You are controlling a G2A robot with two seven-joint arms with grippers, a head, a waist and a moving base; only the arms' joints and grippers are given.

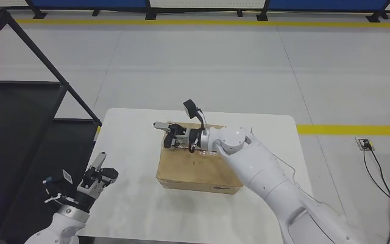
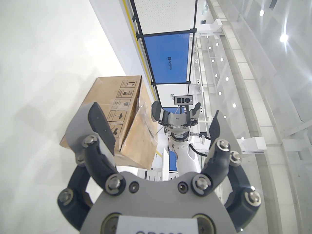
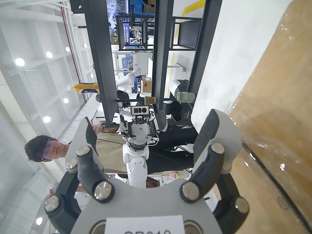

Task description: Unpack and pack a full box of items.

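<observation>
The cardboard box [image 1: 198,174] sits closed on the white table [image 1: 134,140], with clear tape [image 3: 265,152] along its top seam. My right claw [image 1: 164,134] hovers over the far left end of the box top, spread wide and gripping nothing. One finger [image 3: 214,132] is just beside the taped cardboard, and I cannot tell if it touches. My left claw [image 1: 105,166] hangs by the table's near left corner, well apart from the box, also wide.

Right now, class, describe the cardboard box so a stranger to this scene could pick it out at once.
Find the white table. Near its middle sits a brown cardboard box, flaps taped shut, the right pincer open at its far edge. It alone is brown and bears printed handling symbols.
</observation>
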